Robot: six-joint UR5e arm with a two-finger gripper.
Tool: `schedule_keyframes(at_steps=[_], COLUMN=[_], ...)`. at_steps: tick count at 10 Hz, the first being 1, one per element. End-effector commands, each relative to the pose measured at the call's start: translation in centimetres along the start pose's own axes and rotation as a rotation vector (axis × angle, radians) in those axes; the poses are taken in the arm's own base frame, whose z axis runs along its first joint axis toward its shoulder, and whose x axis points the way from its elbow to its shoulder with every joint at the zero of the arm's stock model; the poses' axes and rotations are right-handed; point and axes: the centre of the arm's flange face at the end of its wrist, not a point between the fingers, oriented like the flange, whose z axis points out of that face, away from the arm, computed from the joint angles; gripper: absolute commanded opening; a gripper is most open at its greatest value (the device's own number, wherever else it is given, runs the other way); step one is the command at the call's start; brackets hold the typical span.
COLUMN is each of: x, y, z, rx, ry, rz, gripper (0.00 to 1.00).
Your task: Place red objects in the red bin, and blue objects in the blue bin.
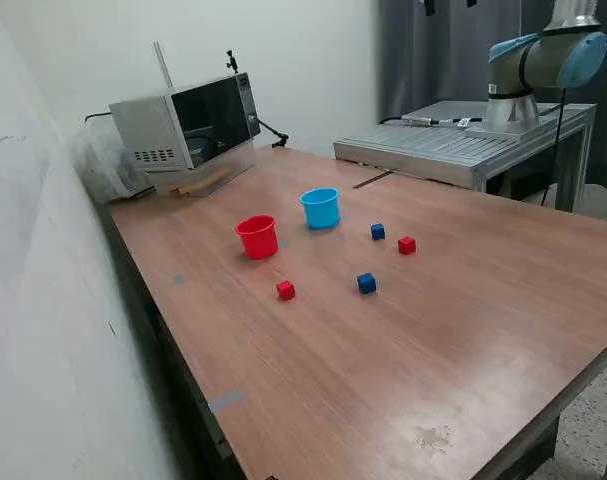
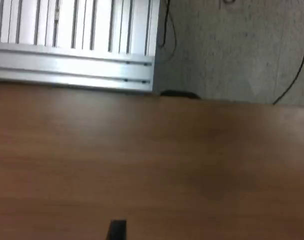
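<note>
Exterior view: red cup (image 1: pixel 257 237) and cyan cup (image 1: pixel 321 208) upright mid-table (image 1: pixel 463 330), near each other. Red cubes at (image 1: pixel 285 290) and (image 1: pixel 407 245); blue cubes at (image 1: pixel 367 284) and (image 1: pixel 378 232), all loose on the wood. Arm (image 1: pixel 543 60) at the far edge (gripper out of frame).

Wrist view: bare wood and a ribbed aluminium plate (image 2: pixel 71 45); dark finger tips (image 2: pixel 116 230) barely show, spacing impossible to judge.

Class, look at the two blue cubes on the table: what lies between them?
Nothing: in the exterior view, only bare table separates the farther blue cube from the nearer blue cube.

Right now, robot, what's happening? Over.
Fingers out of sight. Four cubes loose on table, none in red cup or blue cup. Nothing blocking.
</note>
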Motion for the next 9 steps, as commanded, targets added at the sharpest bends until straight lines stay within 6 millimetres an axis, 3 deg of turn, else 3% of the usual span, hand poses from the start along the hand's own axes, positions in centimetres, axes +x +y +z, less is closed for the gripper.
schedule_keyframes(at_steps=[1,4,6,7,9], x=[-3.1,-11.4,-15.1,-15.1,-14.4], y=[2.3,4.1,4.9,4.8,4.9], z=[0.4,2.2,5.0,6.3,6.1], rx=[-0.03,-0.003,0.041,0.063,0.033], ry=[-0.009,-0.038,-0.042,-0.031,-0.04], rz=[0.166,0.37,0.436,0.431,0.422], gripper=[1.0,1.0,1.0,1.0,1.0])
